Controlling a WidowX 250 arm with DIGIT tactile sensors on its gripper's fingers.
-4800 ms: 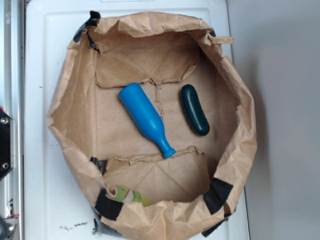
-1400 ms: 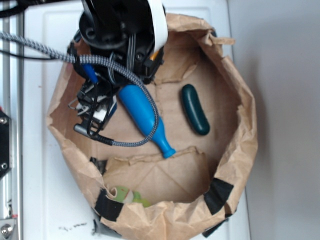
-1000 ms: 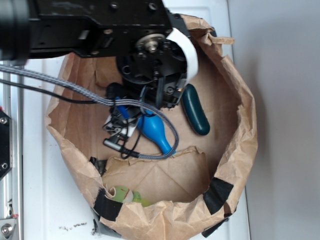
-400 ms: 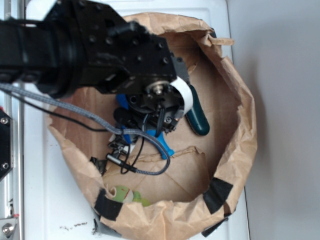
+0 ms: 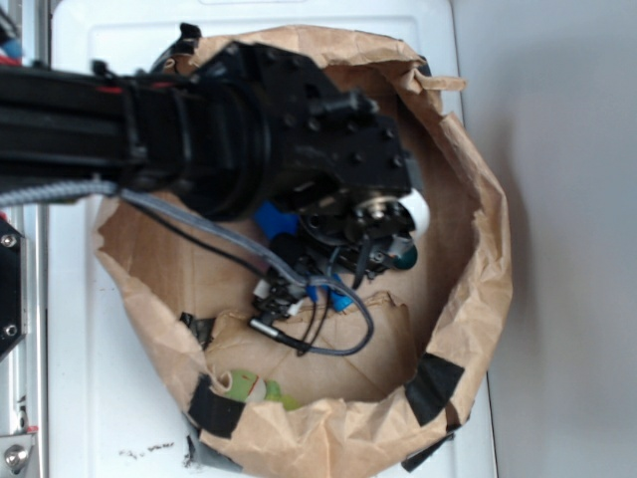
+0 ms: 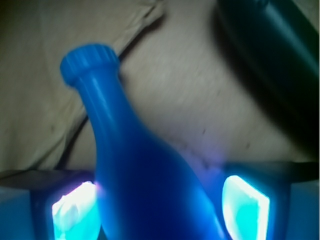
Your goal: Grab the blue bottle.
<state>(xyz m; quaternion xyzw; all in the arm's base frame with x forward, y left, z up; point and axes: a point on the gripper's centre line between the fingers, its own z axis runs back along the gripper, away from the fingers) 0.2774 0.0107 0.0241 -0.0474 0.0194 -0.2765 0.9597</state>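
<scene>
The blue bottle [image 6: 145, 180] lies on the brown paper with its ribbed cap [image 6: 89, 61] pointing away from me in the wrist view. My gripper [image 6: 160, 210] is open and straddles the bottle's wide body. The left pad [image 6: 75, 212] is right against the bottle, while the right pad [image 6: 246, 207] stands a little apart from it. From the exterior view my black arm [image 5: 249, 139] covers most of the bottle [image 5: 271, 219], leaving only blue patches showing.
A dark teal capsule-shaped object [image 6: 270, 55] lies just right of the bottle, mostly hidden under my wrist [image 5: 403, 257]. Both sit inside a rolled-down brown paper bag [image 5: 478, 229] on a white surface [image 5: 80, 378]. A green object [image 5: 249, 388] sits under the bag's front fold.
My arm came in from the upper left and has moved right and down over the bottle, now straddling it. The bottle and the capsule lie where they were.
</scene>
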